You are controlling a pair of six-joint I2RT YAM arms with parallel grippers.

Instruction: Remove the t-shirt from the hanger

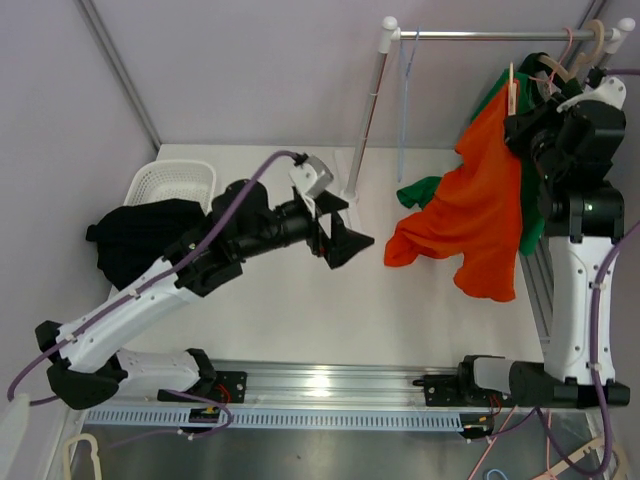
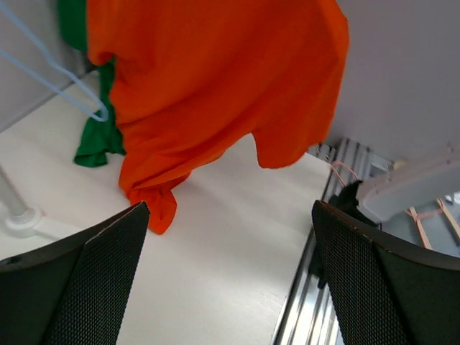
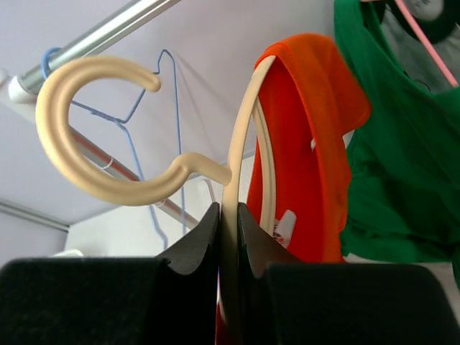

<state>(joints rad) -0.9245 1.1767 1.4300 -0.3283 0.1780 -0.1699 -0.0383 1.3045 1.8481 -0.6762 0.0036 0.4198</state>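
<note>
My right gripper [image 3: 228,214] pinches hanger [image 3: 49,115] at right edge; left gripper [image 2: 230,215] open. Risk: shirt [image 1: 480,210] snags, pull twists hanger loose.

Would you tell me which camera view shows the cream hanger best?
The right wrist view: the cream hanger fills the frame, hook and neck sharp, pinched in the right claw. The top external view shows only a sliver atop the orange t-shirt; the left wrist view shows none of it.
</note>
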